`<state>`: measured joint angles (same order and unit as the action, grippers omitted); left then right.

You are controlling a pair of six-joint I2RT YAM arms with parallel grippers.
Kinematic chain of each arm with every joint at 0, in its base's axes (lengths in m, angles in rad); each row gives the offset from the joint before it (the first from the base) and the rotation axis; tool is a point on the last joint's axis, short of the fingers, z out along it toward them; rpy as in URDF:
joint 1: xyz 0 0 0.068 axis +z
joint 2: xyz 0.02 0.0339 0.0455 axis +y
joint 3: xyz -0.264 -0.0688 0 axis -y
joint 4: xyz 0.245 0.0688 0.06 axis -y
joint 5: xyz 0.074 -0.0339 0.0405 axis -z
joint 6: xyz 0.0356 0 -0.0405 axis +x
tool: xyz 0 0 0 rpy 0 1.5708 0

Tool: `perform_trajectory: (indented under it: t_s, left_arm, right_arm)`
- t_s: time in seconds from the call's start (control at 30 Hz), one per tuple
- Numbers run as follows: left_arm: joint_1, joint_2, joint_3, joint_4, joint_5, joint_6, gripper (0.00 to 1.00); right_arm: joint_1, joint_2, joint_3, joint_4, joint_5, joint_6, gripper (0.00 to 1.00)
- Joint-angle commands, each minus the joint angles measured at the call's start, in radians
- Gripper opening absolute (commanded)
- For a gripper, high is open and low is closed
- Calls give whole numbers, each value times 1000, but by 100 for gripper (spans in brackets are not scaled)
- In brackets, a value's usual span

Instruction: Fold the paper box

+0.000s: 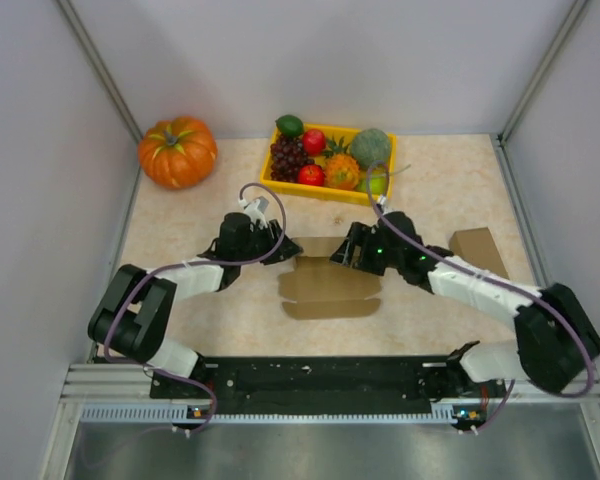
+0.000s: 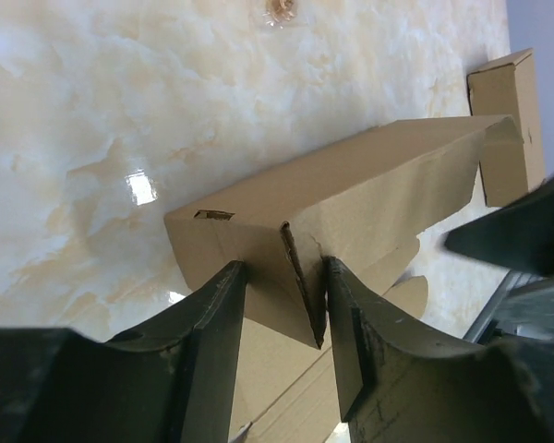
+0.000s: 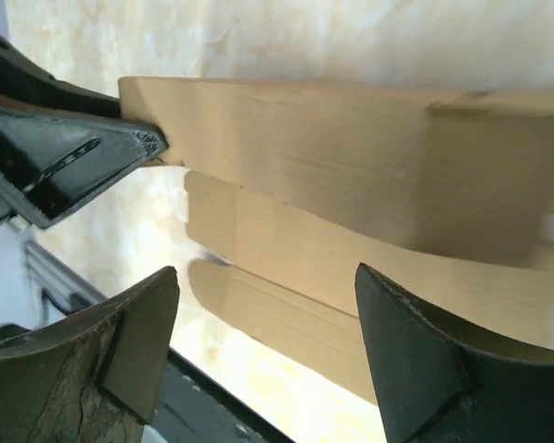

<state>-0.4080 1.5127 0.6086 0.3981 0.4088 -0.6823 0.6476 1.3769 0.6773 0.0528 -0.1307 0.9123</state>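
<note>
Two arms, one job: the paper box sits in the middle of the table, just ahead of both arms and between them. Our left pincer is narrow and opening to release the upright end wall at the box's left corner, with cardboard still between its tips. Our right pincer is wide and holds nothing; the long raised wall is just in front of its tips.

Step in hand, as we read it: stand the back wall up and lock the left corner. To do it well:
- We keep any new left clamp firm but not crushing. The board looks thin and will likely crease off-line if squeezed hard.
- We bring the right pincer in square to the long wall, near its right end, so the wall rises evenly without twisting.
- We push along the scored crease, not across it.
- We watch the corner seam. It gapes a little in the left wrist view, so we judge the tab isn't seated.
- We stay off the small box lying to the right, apart from ours.

Box itself: plain brown cardboard, half-formed. One long wall is raised along the far side. The base and front flaps lie flat toward us, and the front edge is notched. A small slot is cut near the left corner. No print that we can see.
</note>
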Motion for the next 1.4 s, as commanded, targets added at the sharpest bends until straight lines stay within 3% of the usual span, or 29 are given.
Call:
perform_trajectory:
  t_s: [0.0,0.07,0.13,0.23,0.3,0.43,0.6,0.67,0.77,0.9,1.03,1.17,1.27,1.33,1.37]
  left_arm:
    - [11,-20,14,-117,-41,102,47]
    - [17,-32,19,-131,-42,118,49]
    - [23,-42,26,-163,-42,133,53]
    - [38,-51,34,-173,-1,144,58]
    - [44,-65,59,-203,27,161,61]
    - [44,-186,57,-267,-2,243,70]
    - [46,-174,124,-324,25,259,74]
    - [46,-126,161,-338,45,247,74]
    - [48,-94,145,-277,58,216,72]
    - [46,-92,125,-236,62,213,65]
    - [44,-272,-33,-173,-63,265,69]
    - [-1,-386,-165,-122,-157,279,67]
    - [-95,-419,-233,-50,-281,306,67]
    - [-211,-413,-251,20,-479,348,67]
    - [-241,-387,-253,48,-502,386,67]
  right_arm:
    - [-118,-229,129,-541,-40,-501,77]
    - [-187,-297,165,-634,19,-579,77]
    - [-261,-305,171,-622,-9,-583,77]
    - [-468,-242,137,-469,-237,-560,73]
    - [-523,-175,152,-455,-361,-559,66]
    - [-511,-216,162,-450,-386,-573,63]
    - [-329,-303,192,-507,-92,-580,68]
    - [-246,-265,215,-521,-35,-549,72]
    - [-241,-155,237,-437,-93,-489,72]
    - [-241,-36,347,-444,-124,-475,69]
    - [-241,28,429,-482,-133,-506,72]
    - [-215,47,491,-533,-107,-585,67]
    - [-166,60,531,-525,-87,-612,72]
    - [-155,91,562,-522,-109,-610,72]
    - [-129,118,588,-519,-93,-624,72]
